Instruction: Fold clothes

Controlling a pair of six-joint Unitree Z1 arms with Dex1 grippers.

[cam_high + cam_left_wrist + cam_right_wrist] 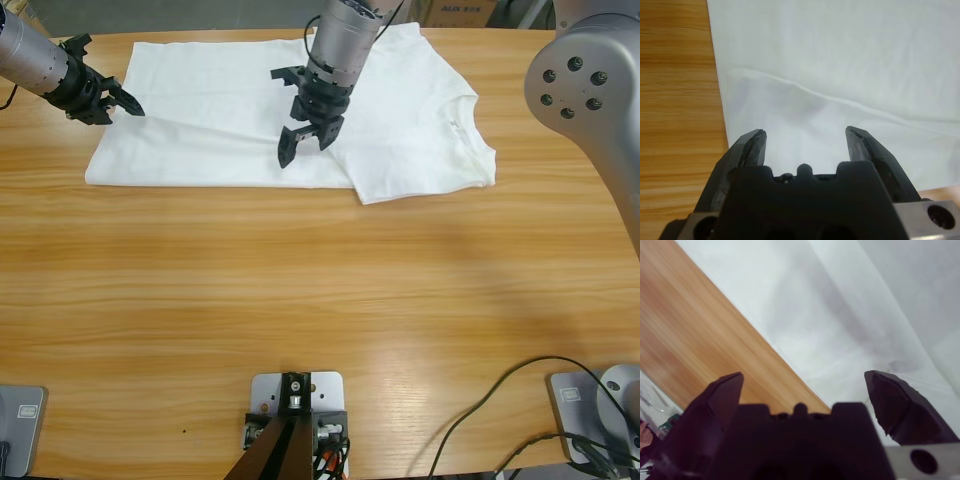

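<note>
A white T-shirt (240, 110) lies flat and sideways at the far side of the table, collar (462, 112) to the right and hem to the left. A soft crease runs along its length. My left gripper (125, 100) is open at the shirt's left end; in the left wrist view the gripper (805, 140) is low over the cloth (840, 60) beside its edge. My right gripper (305, 145) comes down from the top and is open above the shirt's near edge. In the right wrist view the gripper (805, 385) straddles that edge of the shirt (850, 315) and the wood.
The right arm's large silver elbow (580, 80) hangs over the table's right end. A black cable (500, 395) loops at the near right. Cardboard boxes (455, 10) stand beyond the far edge. The wooden table (300, 290) extends toward the camera.
</note>
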